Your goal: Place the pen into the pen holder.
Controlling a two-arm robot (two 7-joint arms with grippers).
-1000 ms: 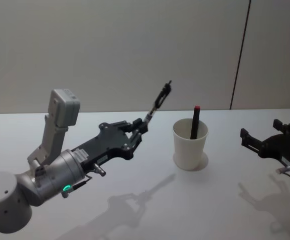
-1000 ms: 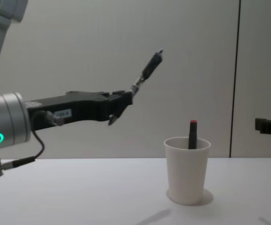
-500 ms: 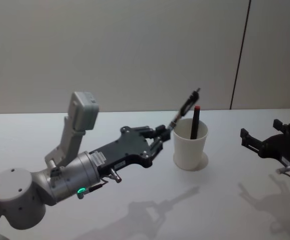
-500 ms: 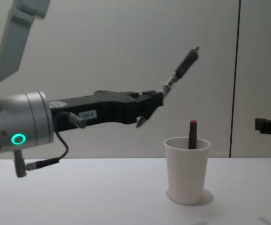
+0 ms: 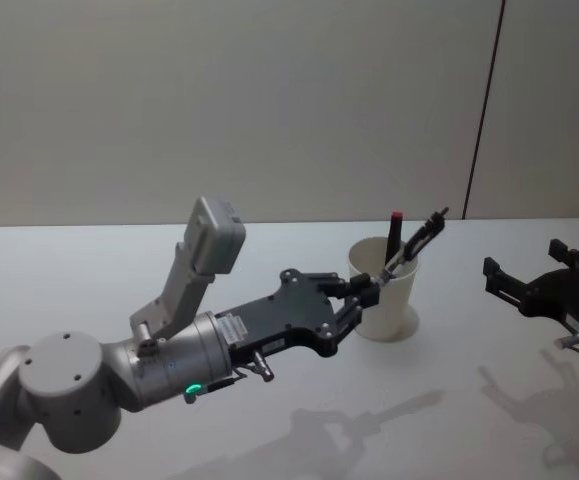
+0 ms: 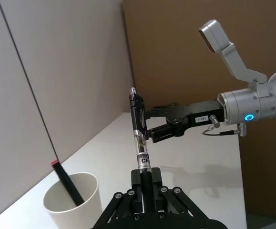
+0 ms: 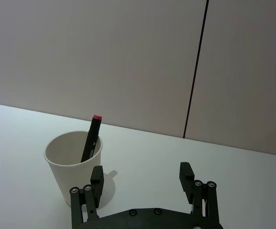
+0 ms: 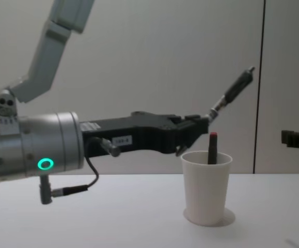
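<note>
Plain grey wall behind, with one dark vertical seam; white worktop below. Pen holder noted as a white paper cup, upright on the worktop, right of centre. One black marker with a red cap is seen standing inside it, leaned against the rim.

Left gripper is extended across the worktop, its tip raised just above the cup's near-left rim. Its fingers are clamped on the lower end of the pen. The pen is carried tilted, its free end pointing up and away to the right. From the chest view its whole length is seen above rim level, clear of the cup, with the top end past the cup's right side. No part of it is seen inside the cup. A clear barrel section and a printed label are visible in the left wrist view.

Right gripper is held low at the right edge, well apart from the cup, fingers spread wide with nothing between them.
</note>
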